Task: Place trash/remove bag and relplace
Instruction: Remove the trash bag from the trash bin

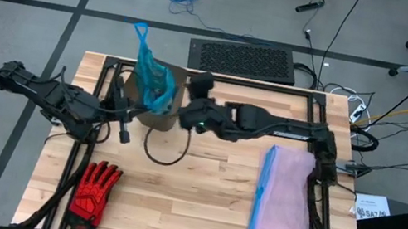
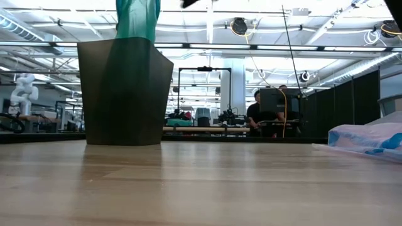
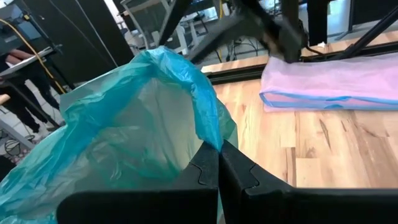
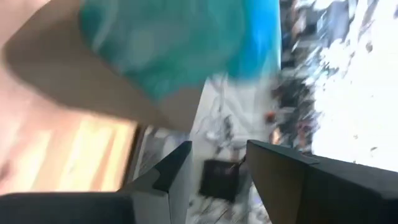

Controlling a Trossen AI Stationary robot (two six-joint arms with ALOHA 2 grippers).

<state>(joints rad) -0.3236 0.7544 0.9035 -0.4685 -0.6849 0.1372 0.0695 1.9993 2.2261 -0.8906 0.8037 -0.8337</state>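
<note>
Red-and-black glove [image 1: 94,189] lies at the tabletop's [image 1: 188,204] near left corner, lilac bag [image 1: 285,205] stretches along the right side, keyboard [image 1: 242,59] sits on the floor beyond.

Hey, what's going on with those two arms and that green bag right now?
Left gripper shut on the teal bag, lifting it from the bin. Right gripper open beside the bin. Nothing in the way.

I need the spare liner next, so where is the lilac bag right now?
In the high view the lilac bag lies flat on the table's right side, beside the right arm's base and across from the red glove.
</note>
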